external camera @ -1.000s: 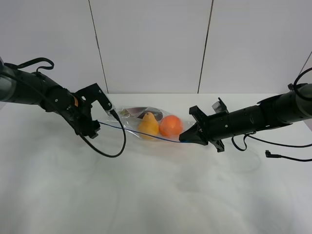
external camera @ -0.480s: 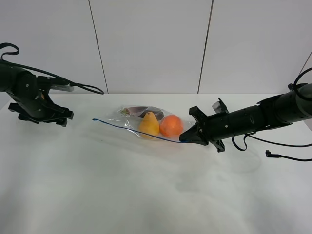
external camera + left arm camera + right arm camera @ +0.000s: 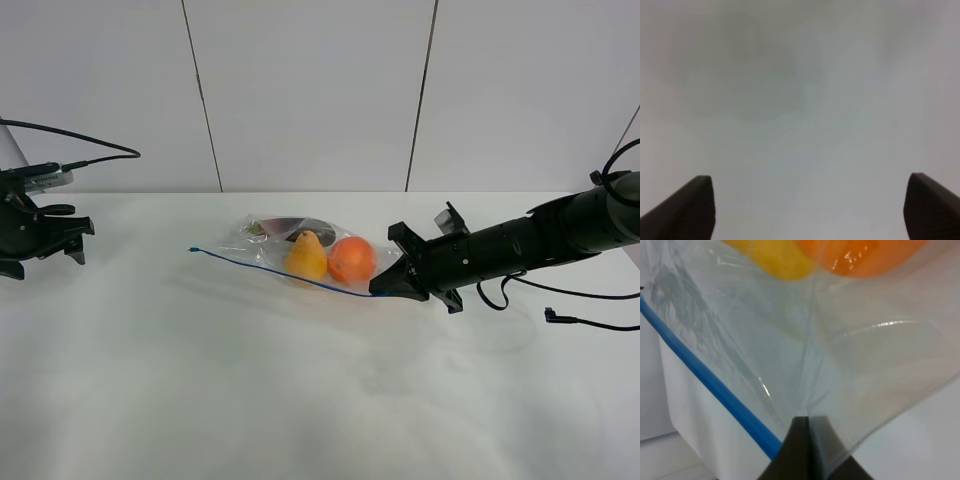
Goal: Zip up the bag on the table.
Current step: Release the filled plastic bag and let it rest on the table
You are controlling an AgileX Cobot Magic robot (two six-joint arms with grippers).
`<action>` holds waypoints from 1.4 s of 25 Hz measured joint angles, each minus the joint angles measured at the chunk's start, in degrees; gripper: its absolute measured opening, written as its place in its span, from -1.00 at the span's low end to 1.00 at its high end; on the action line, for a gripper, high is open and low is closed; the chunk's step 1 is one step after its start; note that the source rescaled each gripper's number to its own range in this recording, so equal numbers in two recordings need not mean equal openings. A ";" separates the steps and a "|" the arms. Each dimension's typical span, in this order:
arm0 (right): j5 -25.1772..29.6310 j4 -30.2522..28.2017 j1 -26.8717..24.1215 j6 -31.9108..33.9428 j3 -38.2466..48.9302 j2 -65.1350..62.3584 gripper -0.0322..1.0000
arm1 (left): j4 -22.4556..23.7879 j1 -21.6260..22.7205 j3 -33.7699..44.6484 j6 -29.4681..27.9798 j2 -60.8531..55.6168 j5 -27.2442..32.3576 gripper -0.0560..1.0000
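the bag (image 3: pixel 300 245) lies on the table (image 3: pixel 300 400), a little behind the middle and near the wall (image 3: pixel 310 90). it is clear plastic, crinkly and shiny, and it lies on its side. a thin blue zip line (image 3: pixel 265 268) runs along its front edge, from a free end on the left to the right corner. in the high view it looks like one single line; i cannot tell if it is pressed shut along the whole length. through the plastic i see a yellow pear (image 3: pixel 305 258) and an orange (image 3: pixel 351 259) touching it, and a dark item (image 3: pixel 300 228) behind them, too small to name

the right gripper (image 3: pixel 378 288) is at the right corner of the bag, low over the table, with its jaws closed on the plastic. in the right wrist view the fingertips (image 3: pixel 801 440) meet on a fold of the bag, just beside the zip line

the left gripper (image 3: pixel 80 240) is at the far left edge of the table, well apart from the bag. its jaws stand wide apart and hold nothing; the left wrist view shows only bare table between the two fingers (image 3: pixel 690 210)
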 joint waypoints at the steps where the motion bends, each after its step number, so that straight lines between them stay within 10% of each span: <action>1: 0.00 -0.05 0.00 0.00 0.00 0.00 -0.94 | -0.28 -0.01 0.00 0.89 0.00 0.46 0.88; 19: -1.22 -2.55 0.00 0.43 0.00 0.00 -0.94 | -15.91 -2.27 0.00 20.86 -7.29 3.82 0.88; 35: -1.46 -4.82 0.00 1.75 0.00 0.00 -0.94 | -15.89 -19.56 0.34 21.91 -32.18 5.84 0.88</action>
